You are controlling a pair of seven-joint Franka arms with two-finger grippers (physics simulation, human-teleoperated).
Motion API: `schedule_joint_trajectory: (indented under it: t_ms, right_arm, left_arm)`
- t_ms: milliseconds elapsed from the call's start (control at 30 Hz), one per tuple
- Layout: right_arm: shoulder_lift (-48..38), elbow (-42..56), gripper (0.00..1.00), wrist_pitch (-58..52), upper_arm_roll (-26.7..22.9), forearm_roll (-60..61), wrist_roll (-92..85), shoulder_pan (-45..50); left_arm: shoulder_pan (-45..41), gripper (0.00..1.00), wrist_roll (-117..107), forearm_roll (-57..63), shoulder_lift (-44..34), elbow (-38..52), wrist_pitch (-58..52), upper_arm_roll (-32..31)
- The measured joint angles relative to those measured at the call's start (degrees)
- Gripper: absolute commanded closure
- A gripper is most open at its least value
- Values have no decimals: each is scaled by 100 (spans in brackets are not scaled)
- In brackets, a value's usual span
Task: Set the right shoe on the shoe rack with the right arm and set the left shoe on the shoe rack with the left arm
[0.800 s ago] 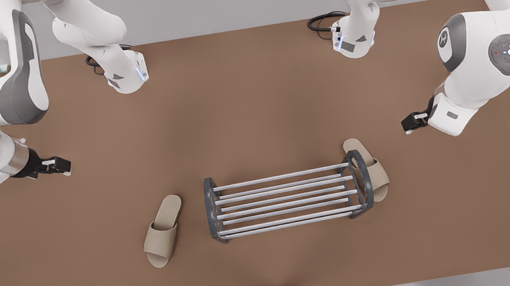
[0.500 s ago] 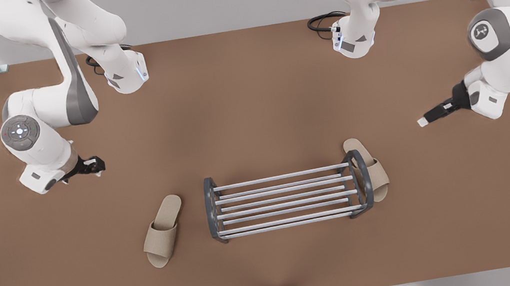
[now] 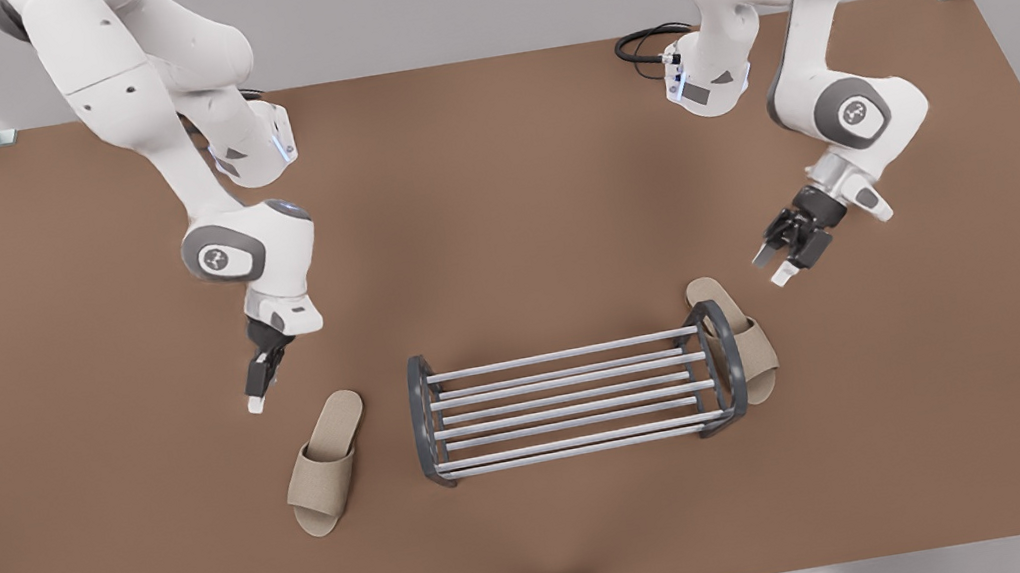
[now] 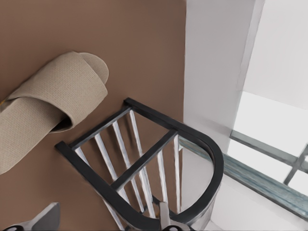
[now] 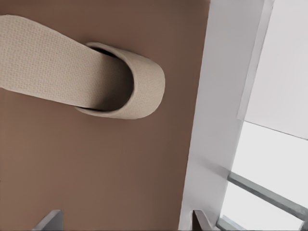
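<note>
Left gripper (image 3: 773, 268) spread near left shoe (image 3: 758, 346), right gripper (image 3: 256, 399) seemingly spread near right shoe (image 3: 326, 464)

right arm (image 3: 247, 250): front view's left, elbow bent, wrist down | right gripper (image 3: 256, 393): pointing down, seen edge-on, fingers apparently parted | left arm (image 3: 851, 114): front view's right, wrist angled down | left gripper (image 3: 773, 266): tilted, fingers apart, nothing held
</note>
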Motion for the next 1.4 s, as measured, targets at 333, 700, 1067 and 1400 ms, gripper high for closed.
schedule_joint_trajectory:
  t_ms: [333, 700, 1067, 1400]
  right_arm:
    - [764, -97, 0, -753, -4, -1667, 2264, 748]
    - [1482, 549, 0, -1317, -280, -2266, 3970, 847]
    - [2223, 1472, 0, -1436, -687, -2870, 4924, 1035]
    - [2560, 1904, 0, -1418, -1077, -3222, 5402, 1209]
  left_arm:
    - [-70, 0, 3714, -3089, 1001, -540, 24, 24]
    - [-34, 0, 6483, -5020, 1481, -462, -593, -30]
    - [-158, 0, 7015, -5725, 1820, -460, -1799, -116]
    - [-183, 0, 7225, -6133, 2515, 81, -2280, -268]
